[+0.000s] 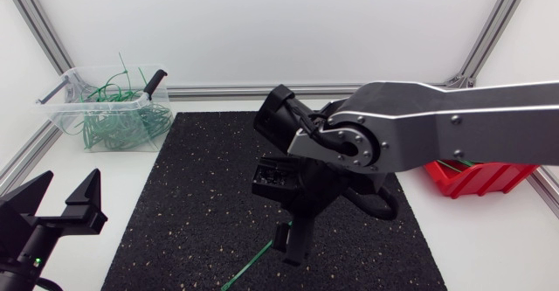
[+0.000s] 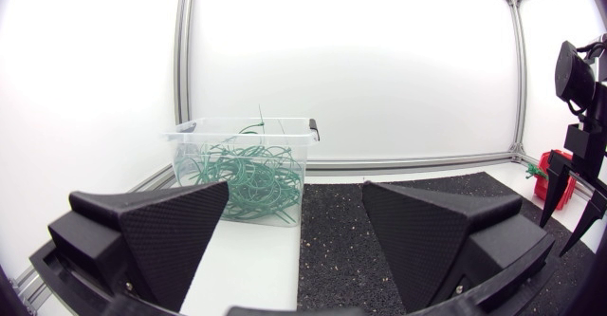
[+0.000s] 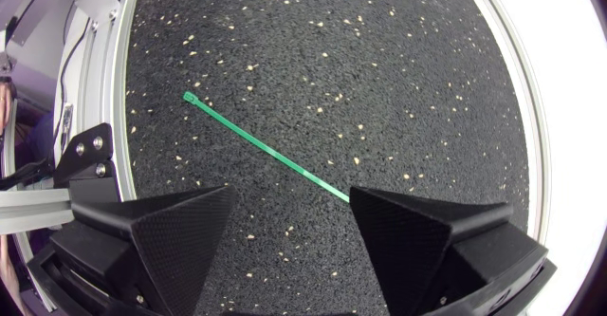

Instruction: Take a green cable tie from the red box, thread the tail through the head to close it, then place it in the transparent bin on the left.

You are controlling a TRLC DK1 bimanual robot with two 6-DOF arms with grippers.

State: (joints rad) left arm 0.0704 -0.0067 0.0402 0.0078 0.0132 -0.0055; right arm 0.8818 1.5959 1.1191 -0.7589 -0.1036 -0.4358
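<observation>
My right gripper [image 3: 291, 193] is open over the mat [image 3: 379, 69], green cable tie [image 3: 256, 140] flat on it, tail at one finger: thin strip, could skid away as I close; left gripper [image 1: 72, 184] sits open beside the mat

**Mat** [image 1: 210, 195]: black, rough and granular, rubber-like, flecked with pale specks.
**Surface** [image 1: 489, 239]: white, smooth, matt.
**Bin** [image 1: 65, 107]: clear plastic with glossy walls. The cable ties [image 1: 122, 125] inside are thin green plastic.
**Cable tie** [image 3: 256, 143] on the mat: a smooth green plastic strip with a slight sheen.
**Red box** [image 1: 476, 179]: glossy moulded plastic.
**Right arm** [image 1: 472, 116]: silver-grey link with a satin finish, probably metal.
**Left gripper** [image 2: 294, 191] and **right gripper** [image 3: 292, 193]: matt black. The fingers [image 2: 161, 231] show a fine, woven-looking grain.
</observation>
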